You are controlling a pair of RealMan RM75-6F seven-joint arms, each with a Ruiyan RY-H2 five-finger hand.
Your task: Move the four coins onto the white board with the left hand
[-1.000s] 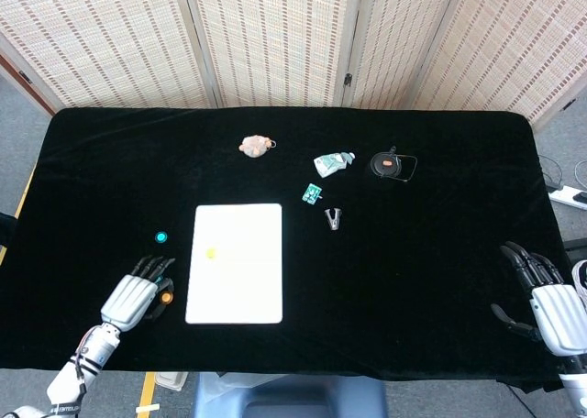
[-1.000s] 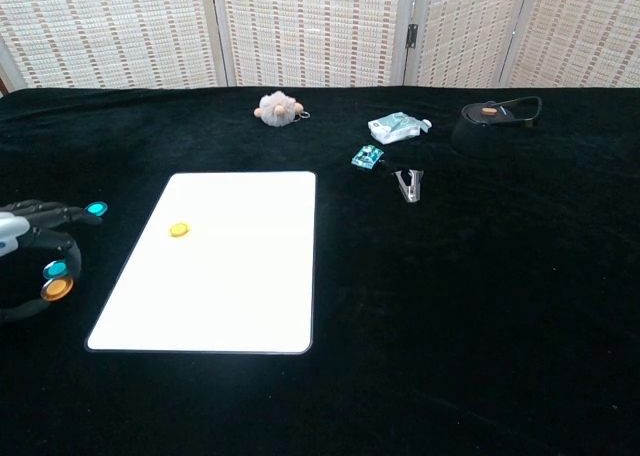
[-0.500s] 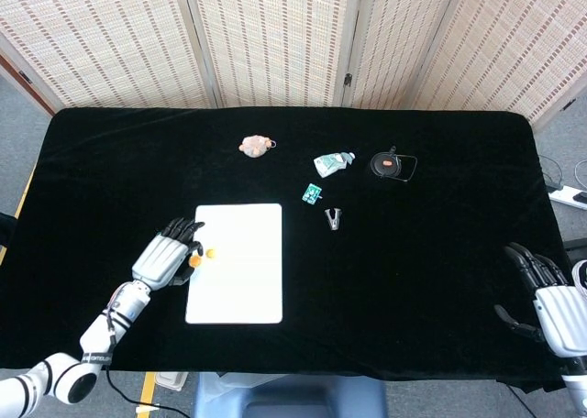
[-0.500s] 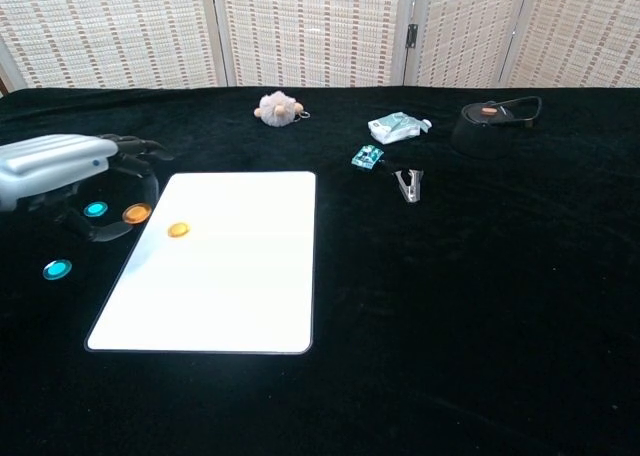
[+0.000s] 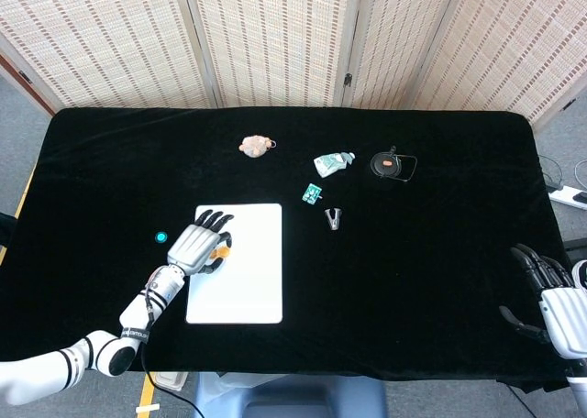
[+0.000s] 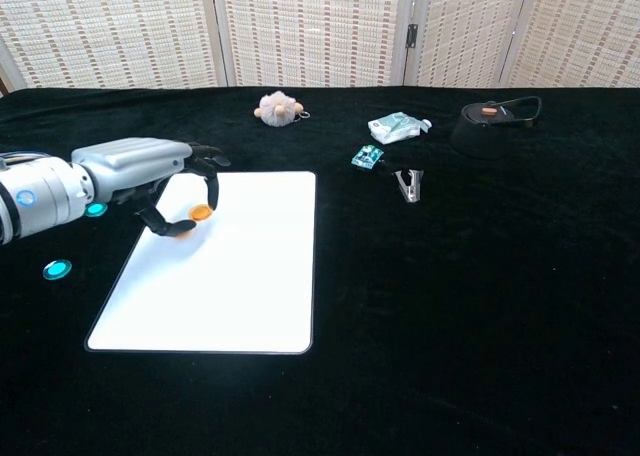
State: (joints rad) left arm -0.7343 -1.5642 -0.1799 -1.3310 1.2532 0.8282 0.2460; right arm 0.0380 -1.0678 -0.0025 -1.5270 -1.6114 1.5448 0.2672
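Observation:
In the chest view my left hand (image 6: 150, 171) hovers over the far left corner of the white board (image 6: 230, 286) and pinches an orange coin (image 6: 201, 213) between thumb and finger. A yellow coin (image 6: 182, 227) lies on the board just under the thumb, partly hidden. Two teal coins (image 6: 96, 209) (image 6: 57, 269) lie on the black cloth left of the board. The head view shows the left hand (image 5: 204, 239) over the board (image 5: 248, 276), the orange coin (image 5: 220, 251) and one teal coin (image 5: 161, 237). My right hand (image 5: 553, 297) hovers over the table's near right corner, fingers apart and holding nothing.
Behind the board lie a plush toy (image 6: 277, 107), a green-white packet (image 6: 397, 127), a small teal item (image 6: 367, 156), a metal clip (image 6: 408, 185) and a black device (image 6: 490, 116). Woven screens stand behind the table.
My left hand picked the orange coin up off the cloth left of the board and carried it right and away, over the board's far left corner. The right hand barely moved.

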